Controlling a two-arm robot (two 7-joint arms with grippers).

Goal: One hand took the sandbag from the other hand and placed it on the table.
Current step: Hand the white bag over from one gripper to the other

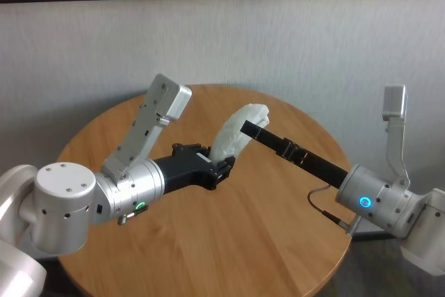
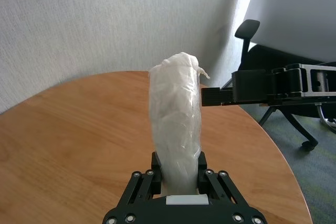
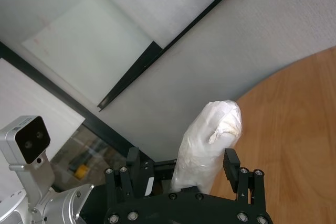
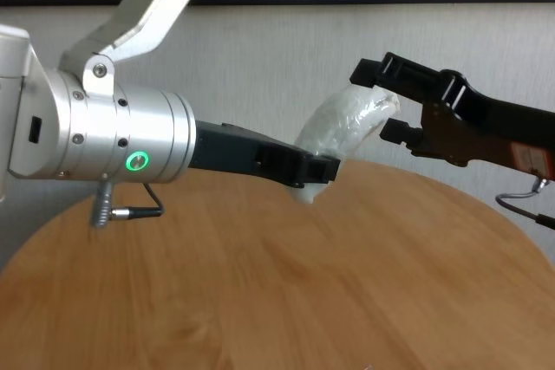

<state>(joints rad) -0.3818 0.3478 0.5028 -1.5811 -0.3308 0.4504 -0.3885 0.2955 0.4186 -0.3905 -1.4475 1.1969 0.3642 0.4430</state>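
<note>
Table (image 1: 208, 255) lies nearest, a round wood-grain top, bare under both arms. Above it, the left gripper (image 1: 224, 167), the one with the green ring, reaches out from the robot's left toward the middle. Its jaws are clenched on the lower end of the sandbag (image 1: 236, 137), and the left wrist view shows the bag (image 2: 176, 135) standing up out of that grip with its crinkled tip free at the far end. The bag hangs in the air well clear of the wood, touching nothing below.

Farther out, the right gripper (image 1: 252, 129), with the blue ring, comes in from the robot's right. Its jaws are spread wide and not yet closed on anything. In the right wrist view the bag's upper end (image 3: 207, 145) sits between its two fingers (image 3: 231, 162), and the chest view shows one finger above and one below the tip (image 4: 351, 123).

Handover looks to be the step in hand: the giver grips, the taker is in place but has not pinched. Next, I judge, the right jaws need to close firmly on the upper end before the left lets go. Since the pouch is soft and lumpy, a shallow pinch on the crinkled tip could slip. After release, the right arm must lower the bag to the top.
</note>
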